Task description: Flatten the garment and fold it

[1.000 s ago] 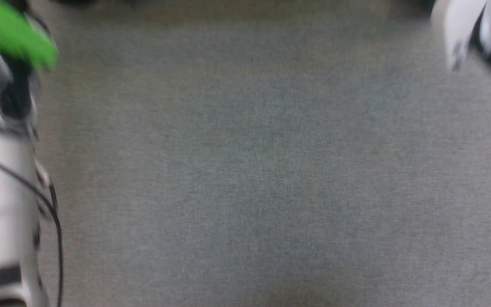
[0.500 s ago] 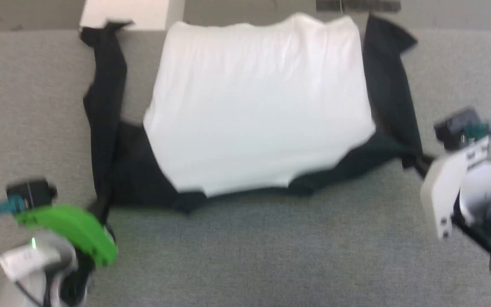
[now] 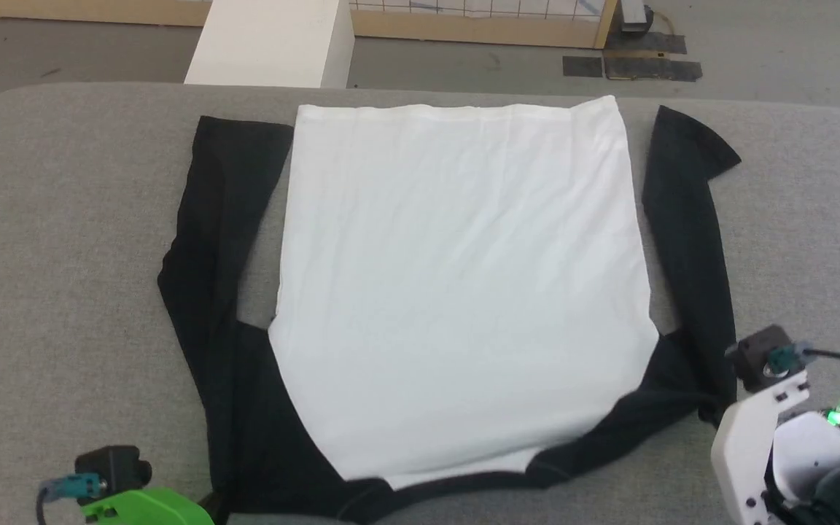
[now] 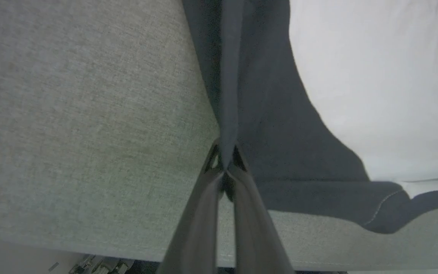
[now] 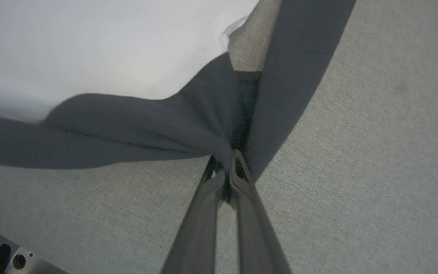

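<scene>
Garment [image 3: 456, 292] spread on grey table [image 3: 63, 255], white body flat. Left hand [image 4: 224, 167] and right hand [image 5: 231, 160] each pinch black cloth tight. Risk: uneven pull bunches sleeves.

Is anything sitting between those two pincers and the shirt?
Nothing visible does. The left pincer is shut on black fabric of the shirt at its near left corner, and the right pincer is shut on black fabric at the near right. The shirt lies spread on a grey table.
</scene>
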Robot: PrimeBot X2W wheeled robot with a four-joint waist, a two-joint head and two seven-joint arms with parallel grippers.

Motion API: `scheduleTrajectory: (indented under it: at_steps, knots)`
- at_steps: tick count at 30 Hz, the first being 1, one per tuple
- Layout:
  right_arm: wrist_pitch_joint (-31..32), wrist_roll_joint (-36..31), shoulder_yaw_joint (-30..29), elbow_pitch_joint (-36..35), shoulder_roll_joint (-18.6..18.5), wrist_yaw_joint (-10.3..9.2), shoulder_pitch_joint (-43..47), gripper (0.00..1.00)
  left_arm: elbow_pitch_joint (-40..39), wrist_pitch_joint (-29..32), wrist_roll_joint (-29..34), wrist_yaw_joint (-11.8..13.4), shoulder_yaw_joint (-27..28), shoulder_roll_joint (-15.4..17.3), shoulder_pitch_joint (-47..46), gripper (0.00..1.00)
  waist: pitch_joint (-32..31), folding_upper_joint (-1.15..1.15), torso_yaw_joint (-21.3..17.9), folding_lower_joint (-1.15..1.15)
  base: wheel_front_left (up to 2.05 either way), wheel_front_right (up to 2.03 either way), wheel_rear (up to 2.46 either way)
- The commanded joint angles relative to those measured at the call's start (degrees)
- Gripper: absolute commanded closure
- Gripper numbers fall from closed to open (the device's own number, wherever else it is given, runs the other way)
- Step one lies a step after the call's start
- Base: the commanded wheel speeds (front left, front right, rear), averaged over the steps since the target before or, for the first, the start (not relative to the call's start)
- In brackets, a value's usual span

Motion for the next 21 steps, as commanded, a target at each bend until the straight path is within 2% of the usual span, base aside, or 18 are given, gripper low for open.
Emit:
scheduleTrajectory:
  at_steps: [1, 6, 7, 8, 9, 15, 21]
  knots:
    - [-0.1, -0.8, -0.1, 0.6, 0.1, -0.13, 1.0, 1.0, 0.8, -0.6, -0.5, 0.1, 0.1, -0.4, 1.1, 1.0, 0.2, 0.62, 0.2, 0.01, 0.0, 0.0, 0.0]
    - [-2.5, -1.8, 0.6, 3.2, 1.7, -0.13, 2.8, 1.0, 5.0, -4.1, -0.5, -1.2, -0.7, -2.5, -0.5, 1.0, 0.6, 0.62, 0.6, 0.01, 0.0, 0.0, 0.0]
    - [-3.2, -1.8, 0.6, 3.4, 2.2, -0.13, 2.9, 0.93, 5.8, -4.6, -0.3, -1.5, -1.0, -2.7, -0.9, 0.6, 0.6, 0.62, 0.6, 0.01, 0.0, 0.0, 0.0]
    - [-4.3, -1.8, 0.6, 3.4, 2.9, -0.13, 3.1, 0.49, 6.8, -5.0, -0.4, -1.9, -1.2, -3.1, -1.3, 0.0, 0.5, 0.62, 0.6, 0.01, 0.0, 0.0, 0.0]
    - [-5.2, -1.8, 0.4, 3.4, 3.5, -0.13, 3.3, 0.01, 7.4, -5.4, -0.7, -2.1, -1.3, -3.5, -1.5, 0.0, 0.4, 0.62, 0.6, 0.01, 0.0, 0.0, 0.0]
    - [-11.3, -2.1, -3.5, 0.8, 7.5, -0.13, 6.7, 0.0, 7.8, -8.3, -0.9, -2.7, -0.1, -3.8, -1.9, 0.0, -0.6, 0.62, 0.7, 0.01, 0.0, 0.0, 0.0]
    - [-19.5, -3.8, -9.4, -4.6, 14.0, -0.13, 10.7, 0.0, 3.5, -13.5, -0.5, -2.8, 3.0, -3.6, -3.4, 0.0, -0.5, 0.62, 0.2, 0.01, 0.0, 0.0, 0.0]
